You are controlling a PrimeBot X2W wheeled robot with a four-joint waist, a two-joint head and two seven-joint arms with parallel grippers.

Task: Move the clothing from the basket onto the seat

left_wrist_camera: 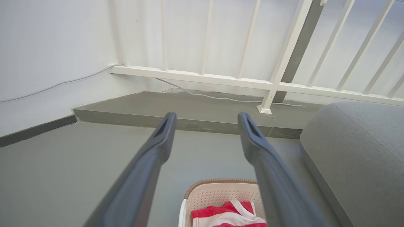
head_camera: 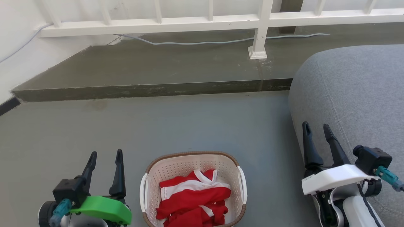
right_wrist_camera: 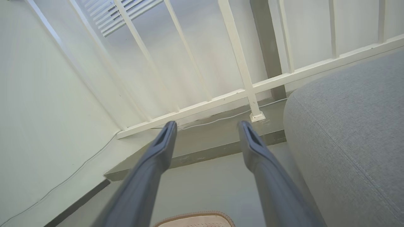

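Red clothing (head_camera: 192, 200) with white trim lies bunched in the cream perforated basket (head_camera: 189, 160), which stands on the floor at the bottom middle of the head view. The left wrist view also catches the basket (left_wrist_camera: 217, 192) and the clothing (left_wrist_camera: 228, 216) low down. The grey seat (head_camera: 353, 94) fills the right side. My left gripper (head_camera: 105, 156) is open to the left of the basket, nothing between its fingers. My right gripper (head_camera: 315, 127) is open over the seat's left edge, to the right of the basket. Both sets of fingers point away from me.
A raised concrete step (head_camera: 151, 71) runs across behind the bare floor (head_camera: 189, 123), with a white railing (head_camera: 202, 20), its post foot (head_camera: 258, 52) and a pale cable (head_camera: 221, 41) on it. A white wall (head_camera: 12, 47) closes the left side.
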